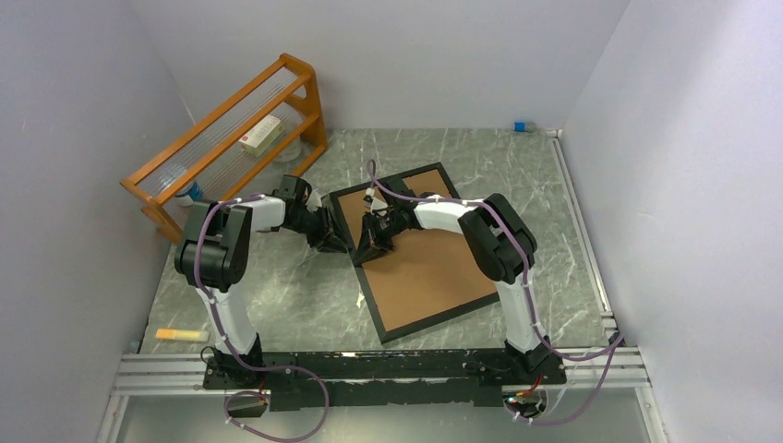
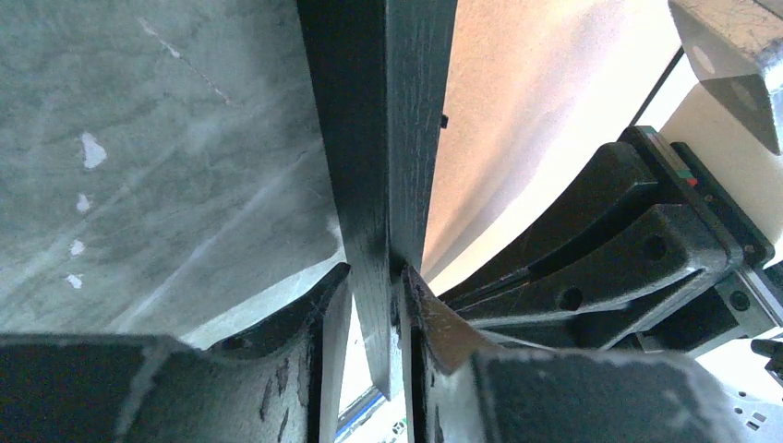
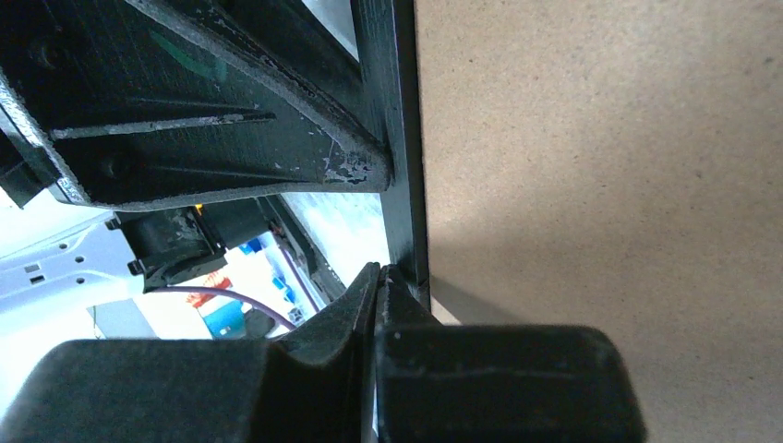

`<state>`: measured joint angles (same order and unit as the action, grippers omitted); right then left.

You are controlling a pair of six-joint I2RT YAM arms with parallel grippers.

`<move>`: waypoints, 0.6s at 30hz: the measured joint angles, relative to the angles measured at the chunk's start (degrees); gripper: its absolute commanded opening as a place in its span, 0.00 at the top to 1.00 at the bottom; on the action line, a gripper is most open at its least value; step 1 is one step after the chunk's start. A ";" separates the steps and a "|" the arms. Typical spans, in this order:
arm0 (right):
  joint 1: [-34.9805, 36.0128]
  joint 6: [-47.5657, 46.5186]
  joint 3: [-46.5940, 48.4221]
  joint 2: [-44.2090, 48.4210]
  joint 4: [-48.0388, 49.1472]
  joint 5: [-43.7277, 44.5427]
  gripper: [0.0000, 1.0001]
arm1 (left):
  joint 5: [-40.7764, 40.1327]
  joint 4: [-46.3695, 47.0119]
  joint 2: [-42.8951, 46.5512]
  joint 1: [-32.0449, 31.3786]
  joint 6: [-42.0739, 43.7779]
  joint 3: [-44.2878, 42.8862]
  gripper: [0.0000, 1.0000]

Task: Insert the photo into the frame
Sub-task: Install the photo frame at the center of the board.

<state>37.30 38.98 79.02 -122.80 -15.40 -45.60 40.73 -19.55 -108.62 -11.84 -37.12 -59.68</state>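
The frame [image 1: 371,309] lies face down in the middle of the table, its thin black border around a brown backing board [image 1: 429,272]. My left gripper [image 1: 334,242] reaches in from the left and is shut on the frame's left border [image 2: 388,138], the bar standing between its two fingers. My right gripper [image 1: 372,242] comes from the right over the board to the same edge. Its fingers are shut tip to tip over the outer edge of the border [image 3: 403,138], and I cannot make out anything held between them. The photo is out of view.
An orange wooden rack [image 1: 231,129] stands at the back left with a white box [image 1: 260,135] on it. A small yellow-orange object [image 1: 180,334] lies near the left arm's base. A small blue thing [image 1: 520,126] sits at the back wall. Walls close in on three sides.
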 measured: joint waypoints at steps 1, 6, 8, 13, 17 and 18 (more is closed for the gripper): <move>0.00 0.02 -0.02 0.00 0.00 0.04 0.98 | -0.04 -0.07 0.00 0.00 0.02 -0.04 0.70; -0.52 0.22 -0.39 0.02 0.13 0.04 0.99 | -0.11 -0.22 0.00 0.00 0.02 -0.09 0.70; -0.94 0.35 -0.72 0.15 0.33 0.04 1.00 | -0.15 -0.26 -0.02 0.00 0.02 -0.11 0.70; -2.14 0.59 -1.86 0.76 0.57 0.20 1.00 | -0.15 -0.28 -0.04 -0.04 0.02 -0.15 0.71; -2.16 0.57 -1.90 0.76 0.55 0.37 1.00 | -0.17 -0.31 -0.04 -0.15 0.02 -0.20 0.71; -2.16 0.59 -1.90 0.76 0.52 0.46 1.00 | -0.20 -0.37 -0.04 -0.15 0.02 -0.24 0.71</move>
<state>35.14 39.57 77.12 -122.04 -14.87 -45.15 40.53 -19.92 -108.66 -11.99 -37.10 -59.92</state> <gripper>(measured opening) 0.008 0.295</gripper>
